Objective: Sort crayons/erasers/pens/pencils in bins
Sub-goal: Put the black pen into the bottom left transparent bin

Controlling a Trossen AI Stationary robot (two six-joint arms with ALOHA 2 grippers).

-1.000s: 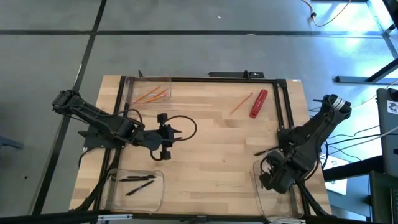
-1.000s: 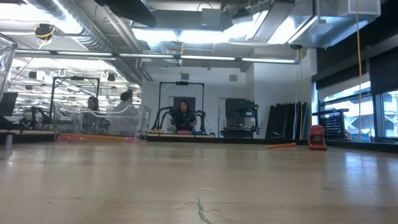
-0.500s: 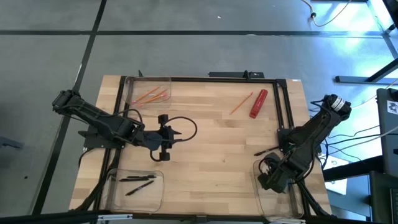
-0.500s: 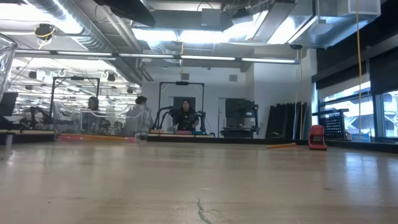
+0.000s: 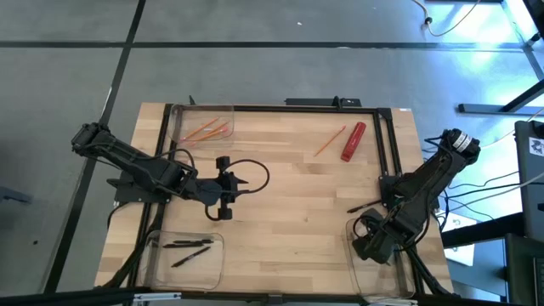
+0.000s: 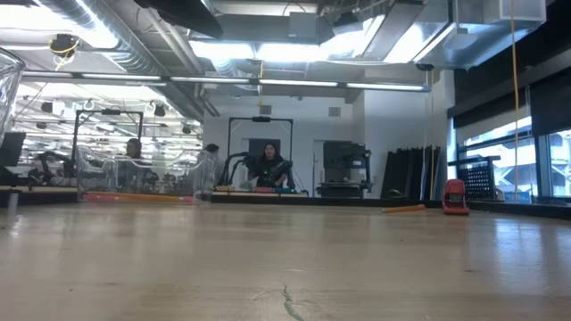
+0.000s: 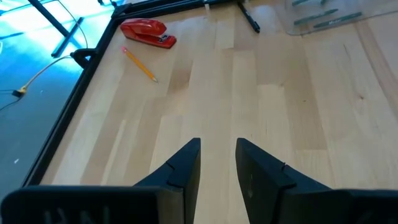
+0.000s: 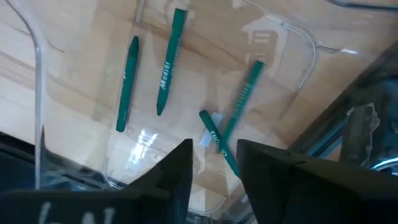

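The left claw [image 5: 228, 185] is hanging over the middle of the wooden counter [image 5: 289, 195], and its two fingers [image 7: 186, 165] are a little apart with nothing between them. The right claw [image 5: 371, 242] is sitting over the clear bin [image 5: 378, 280] at the counter's near right corner, and its fingers [image 8: 180, 163] are apart and holding nothing. In that bin [image 8: 298, 46] four green crayons [image 8: 166, 61] are lying flat, and two of them are crossing each other. Far from that bin, at the counter's far left corner, another bin [image 5: 202, 121] is holding a few orange pencils [image 5: 208, 130]. The third bin [image 5: 184, 259] is sitting at the near left corner, with black pens [image 5: 189, 245] lying in it. One more pencil [image 5: 329, 141] is lying loose on the counter near the far right corner, and a thick red thing [image 5: 353, 141] is lying just beside it. Both show from the left wrist too, the pencil [image 7: 140, 64] and the red thing [image 7: 146, 32]. A black pen [image 5: 367, 205] is lying on the counter just beyond the right claw's bin. Past the counter, people [image 6: 266, 166] are sitting in the room.
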